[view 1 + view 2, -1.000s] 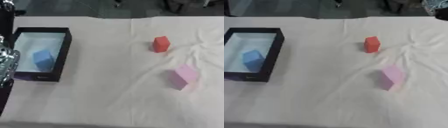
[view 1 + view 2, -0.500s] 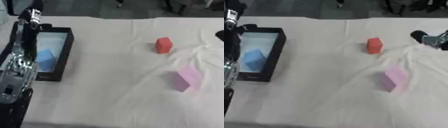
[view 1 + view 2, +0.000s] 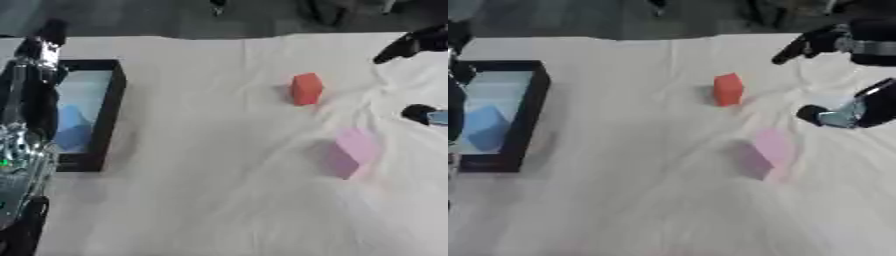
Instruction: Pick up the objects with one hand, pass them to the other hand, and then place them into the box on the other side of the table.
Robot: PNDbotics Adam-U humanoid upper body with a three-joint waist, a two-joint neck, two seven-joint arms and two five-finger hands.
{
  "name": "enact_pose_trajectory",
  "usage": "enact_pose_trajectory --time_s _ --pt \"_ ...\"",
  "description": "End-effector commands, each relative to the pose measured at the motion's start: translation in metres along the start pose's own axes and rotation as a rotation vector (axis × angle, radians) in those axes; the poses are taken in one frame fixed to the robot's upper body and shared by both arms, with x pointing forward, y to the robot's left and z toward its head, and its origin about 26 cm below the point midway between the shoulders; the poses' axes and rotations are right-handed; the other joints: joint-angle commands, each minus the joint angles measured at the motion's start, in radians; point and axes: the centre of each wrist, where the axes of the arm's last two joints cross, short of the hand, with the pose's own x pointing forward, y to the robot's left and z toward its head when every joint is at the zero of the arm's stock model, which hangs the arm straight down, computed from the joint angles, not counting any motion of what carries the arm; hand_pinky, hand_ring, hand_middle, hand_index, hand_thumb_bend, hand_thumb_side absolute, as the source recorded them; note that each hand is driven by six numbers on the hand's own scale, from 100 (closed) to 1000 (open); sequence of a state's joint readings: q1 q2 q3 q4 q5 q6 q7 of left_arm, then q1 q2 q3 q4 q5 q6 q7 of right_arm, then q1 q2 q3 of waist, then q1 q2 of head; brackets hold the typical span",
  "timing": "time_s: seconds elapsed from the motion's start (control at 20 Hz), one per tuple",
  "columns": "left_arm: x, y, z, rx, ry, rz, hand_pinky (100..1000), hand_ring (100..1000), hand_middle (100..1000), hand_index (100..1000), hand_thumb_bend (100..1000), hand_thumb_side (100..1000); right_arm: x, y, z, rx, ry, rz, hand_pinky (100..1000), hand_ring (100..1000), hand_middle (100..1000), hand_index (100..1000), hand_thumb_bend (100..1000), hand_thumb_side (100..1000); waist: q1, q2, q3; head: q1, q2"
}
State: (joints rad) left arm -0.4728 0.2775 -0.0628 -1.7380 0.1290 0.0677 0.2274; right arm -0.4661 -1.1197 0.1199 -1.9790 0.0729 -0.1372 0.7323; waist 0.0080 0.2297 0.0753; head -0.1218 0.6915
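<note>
A red block (image 3: pixel 728 89) stands upright on the white cloth, right of centre. A pink block (image 3: pixel 765 152) lies nearer to me, below and right of it. My right hand (image 3: pixel 859 45) reaches in from the right edge, open, with one finger (image 3: pixel 794 50) stretched toward the red block and the thumb (image 3: pixel 820 115) lower down, right of the pink block. It touches neither block. A blue block (image 3: pixel 70 131) lies inside the black box (image 3: pixel 109 112) at the left. My left hand (image 3: pixel 39 52) is raised over the box's far left corner, blurred.
My left forearm (image 3: pixel 19 150), silver and black, runs along the left edge and hides part of the box. The cloth (image 3: pixel 201 200) is wrinkled around the blocks. Dark floor lies beyond the table's far edge (image 3: pixel 219 37).
My right hand has come further in from the right edge toward the two blocks. The left arm stays raised over the box. The blocks have not moved.
</note>
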Motion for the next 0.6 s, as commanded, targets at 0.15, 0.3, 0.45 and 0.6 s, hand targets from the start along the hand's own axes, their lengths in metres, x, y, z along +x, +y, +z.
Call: enact_pose_trajectory --time_s 0.15,0.3,0.45,0.6 --pt "0.0097 0.0026 -0.0041 -0.026 -0.031 0.004 672 1000 894 826 384 737 -0.0027 -0.0074 0.0056 0.071 -0.005 0.012 902 939 869 927 347 263 -0.015 0.001 0.003 -0.072 -0.009" --pt "0.0113 0.0025 -0.0046 -0.027 -0.034 0.008 669 1000 897 829 382 738 -0.0034 -0.0055 0.0043 0.093 -0.011 0.013 907 938 877 932 373 246 -0.014 0.002 0.004 -0.078 -0.01" --pt "0.0124 0.0034 -0.005 -0.025 -0.036 0.009 666 1000 900 831 382 737 -0.0025 -0.0032 0.0033 0.11 -0.01 0.031 909 932 873 928 409 224 -0.013 0.003 0.006 -0.072 -0.008" --pt "0.0128 0.0042 -0.0053 -0.022 -0.034 0.008 665 1000 898 829 381 738 0.0019 -0.0002 0.0018 0.126 -0.012 0.075 910 925 876 925 469 199 -0.012 0.003 0.007 -0.061 -0.006"
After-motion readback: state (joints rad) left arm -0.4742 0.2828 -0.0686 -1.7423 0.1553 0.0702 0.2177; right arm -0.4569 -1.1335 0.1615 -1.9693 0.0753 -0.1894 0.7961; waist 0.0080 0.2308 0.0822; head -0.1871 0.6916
